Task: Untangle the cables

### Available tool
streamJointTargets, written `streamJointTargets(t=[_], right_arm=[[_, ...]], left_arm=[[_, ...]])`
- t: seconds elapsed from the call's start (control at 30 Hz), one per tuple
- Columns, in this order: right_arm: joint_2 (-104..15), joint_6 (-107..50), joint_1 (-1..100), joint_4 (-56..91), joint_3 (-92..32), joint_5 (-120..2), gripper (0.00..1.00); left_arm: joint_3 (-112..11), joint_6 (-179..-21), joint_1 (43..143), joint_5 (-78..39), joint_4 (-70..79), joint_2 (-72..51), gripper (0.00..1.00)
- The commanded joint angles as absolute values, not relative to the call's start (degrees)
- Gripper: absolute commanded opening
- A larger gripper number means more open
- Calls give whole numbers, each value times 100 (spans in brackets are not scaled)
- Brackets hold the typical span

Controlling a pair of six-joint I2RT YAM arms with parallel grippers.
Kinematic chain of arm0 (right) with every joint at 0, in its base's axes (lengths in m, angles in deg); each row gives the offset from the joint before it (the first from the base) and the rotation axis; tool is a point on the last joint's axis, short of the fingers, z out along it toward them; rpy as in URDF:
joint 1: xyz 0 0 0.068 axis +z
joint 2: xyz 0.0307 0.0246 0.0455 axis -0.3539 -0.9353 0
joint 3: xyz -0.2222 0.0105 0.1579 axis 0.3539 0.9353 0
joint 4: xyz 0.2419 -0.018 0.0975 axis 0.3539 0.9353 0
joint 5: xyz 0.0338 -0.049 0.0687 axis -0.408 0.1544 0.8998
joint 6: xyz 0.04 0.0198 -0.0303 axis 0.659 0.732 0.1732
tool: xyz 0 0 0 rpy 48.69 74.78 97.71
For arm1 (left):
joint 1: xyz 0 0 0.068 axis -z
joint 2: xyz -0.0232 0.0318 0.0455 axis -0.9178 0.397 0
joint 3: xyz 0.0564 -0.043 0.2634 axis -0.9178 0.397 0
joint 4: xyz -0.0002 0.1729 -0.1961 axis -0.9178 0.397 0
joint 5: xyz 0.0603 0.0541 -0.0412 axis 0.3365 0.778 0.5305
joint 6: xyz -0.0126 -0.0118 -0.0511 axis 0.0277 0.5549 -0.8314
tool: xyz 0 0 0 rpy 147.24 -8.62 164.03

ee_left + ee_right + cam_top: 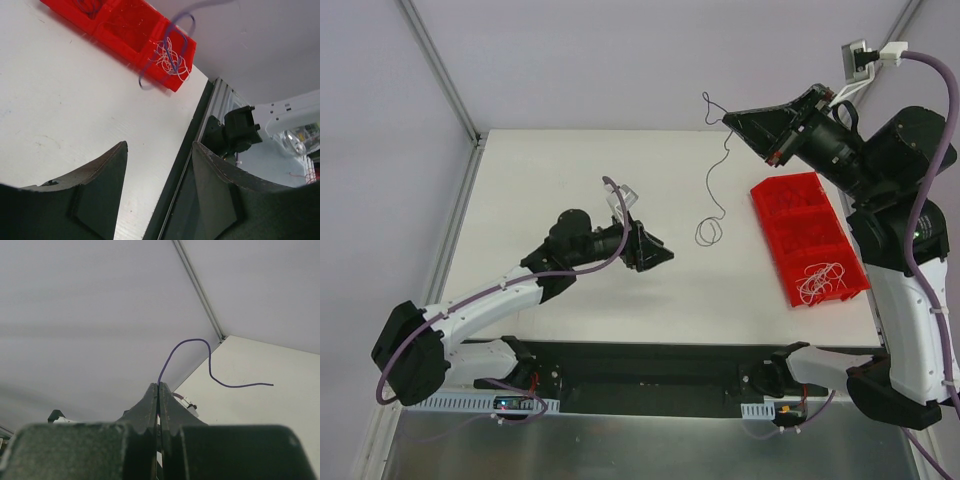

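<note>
My right gripper (728,121) is raised over the table's far right and is shut on a thin dark purple cable (718,175). The cable hangs down from it and ends in a small loop (708,232) above the white table (550,170). In the right wrist view the jaws (159,385) are pressed together and the cable (200,342) arcs out of the tips. My left gripper (668,257) hovers mid-table, left of the loop, open and empty. Its fingers (107,170) stand apart in the left wrist view, with the blurred cable loop (142,82) beyond them.
A red compartment tray (790,200) lies at the right of the table. A bundle of thin white wires (823,280) sits in its near compartment, also visible in the left wrist view (172,60). A black rail (650,365) runs along the near edge.
</note>
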State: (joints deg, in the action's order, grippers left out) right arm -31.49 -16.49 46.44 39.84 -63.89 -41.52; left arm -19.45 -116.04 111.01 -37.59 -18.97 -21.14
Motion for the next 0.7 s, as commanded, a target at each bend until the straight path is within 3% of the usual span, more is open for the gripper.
streamJointTargets(t=[0.0,0.23,0.4,0.67], right_arm=[[-3014,-1515,4639,3756,-6609,-4006,0],[-2997,-1330,4639,3598,-6618,-3910,0],[-2979,-1190,4639,3448,-6618,-3874,0],[-2988,-1066,4639,3342,-6705,-3839,0]], left_arm=[[-2280,-12454,10819,-3856,-2506,-1774,51],[-2157,-13133,10686,-4525,-3570,-1413,56],[-2271,-13309,10730,-4675,-3843,-1097,49],[-2921,-13371,10880,-4780,-4028,-359,47]])
